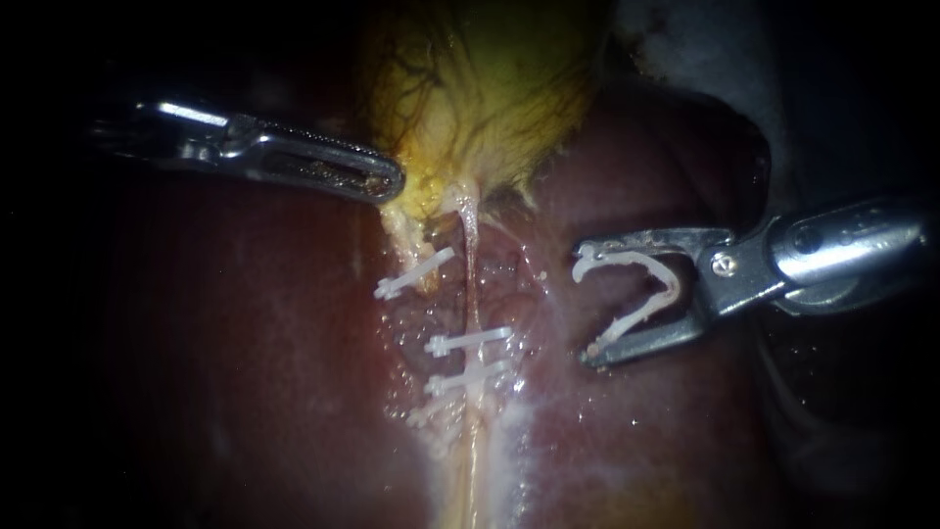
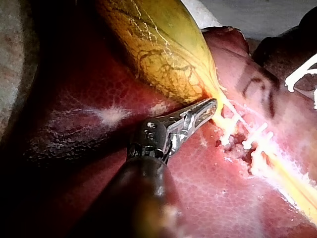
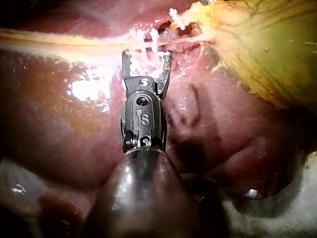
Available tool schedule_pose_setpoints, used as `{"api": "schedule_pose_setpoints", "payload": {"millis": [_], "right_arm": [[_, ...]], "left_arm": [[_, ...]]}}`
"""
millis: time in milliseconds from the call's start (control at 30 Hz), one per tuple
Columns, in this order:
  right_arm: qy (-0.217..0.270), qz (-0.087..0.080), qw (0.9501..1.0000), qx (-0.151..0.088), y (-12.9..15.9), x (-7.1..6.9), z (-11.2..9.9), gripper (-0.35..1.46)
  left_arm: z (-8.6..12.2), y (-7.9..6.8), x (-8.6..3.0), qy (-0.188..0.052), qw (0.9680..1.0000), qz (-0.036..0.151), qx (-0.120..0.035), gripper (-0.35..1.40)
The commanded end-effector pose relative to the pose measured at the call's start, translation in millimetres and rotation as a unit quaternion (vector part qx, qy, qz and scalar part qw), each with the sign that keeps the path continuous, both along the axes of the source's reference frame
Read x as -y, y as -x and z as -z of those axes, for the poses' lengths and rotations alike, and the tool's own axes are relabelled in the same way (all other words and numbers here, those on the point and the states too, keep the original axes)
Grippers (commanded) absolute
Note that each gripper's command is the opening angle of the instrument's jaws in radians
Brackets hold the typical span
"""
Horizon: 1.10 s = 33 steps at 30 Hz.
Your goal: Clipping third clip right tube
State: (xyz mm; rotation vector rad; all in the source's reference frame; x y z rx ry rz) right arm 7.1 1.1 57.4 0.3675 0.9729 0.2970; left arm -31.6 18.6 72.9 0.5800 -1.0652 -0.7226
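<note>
Thin pale right tube (image 1: pixel 471 245) bears two white clips (image 1: pixel 468 342), close together.

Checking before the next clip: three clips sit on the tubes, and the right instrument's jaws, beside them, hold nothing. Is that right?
Not quite. The right instrument's jaws are not empty: they hold a white clip between them, as the endoscope view shows. Three clips do sit on the tubes beside them.

- Right of the thin pale right tube (image 1: pixel 471 235): bare dark-red liver (image 1: pixel 543 323), then the steel right instrument (image 1: pixel 584 309) holding a spread white clip (image 1: pixel 669 284).
- On it: two closed white clips (image 1: pixel 468 341).
- Upper left of it: steel left instrument (image 1: pixel 392 181) gripping the yellow gallbladder (image 1: pixel 490 88).
</note>
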Motion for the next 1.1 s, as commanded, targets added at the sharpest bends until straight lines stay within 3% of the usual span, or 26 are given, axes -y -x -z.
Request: {"api": "schedule_pose_setpoints", "payload": {"millis": [33,233,433,600,933,1100], "right_arm": [[0.0,0.0,1.0,0.0,0.0,0.0,0.0,0.59],[0.0,0.0,1.0,0.0,-0.1,0.0,0.0,0.59],[0.0,0.0,1.0,0.0,-0.1,0.0,0.0,0.59],[0.0,-0.001,1.0,0.0,-0.2,0.0,0.0,0.59],[0.0,-0.007,1.0,-0.005,-1.0,-0.1,0.0,0.58],[-0.032,-0.02,0.9991,-0.02,-2.0,-0.4,-0.1,0.58]], "left_arm": [[0.0,0.0,0.0,0.0,1.0,0.001,0.001,-0.35],[1.8,-1.1,-0.7,-0.001,0.9999,0.009,0.007,-0.35],[5.4,-3.8,-2.9,0.003,0.9993,0.034,0.012,-0.35],[7.0,-5.8,-4.1,0.012,0.9987,0.047,0.015,-0.35],[7.0,-6.1,-3.9,0.012,0.9986,0.049,0.013,-0.35],[6.9,-6.1,-3.7,0.013,0.9986,0.049,0.013,-0.35]]}}
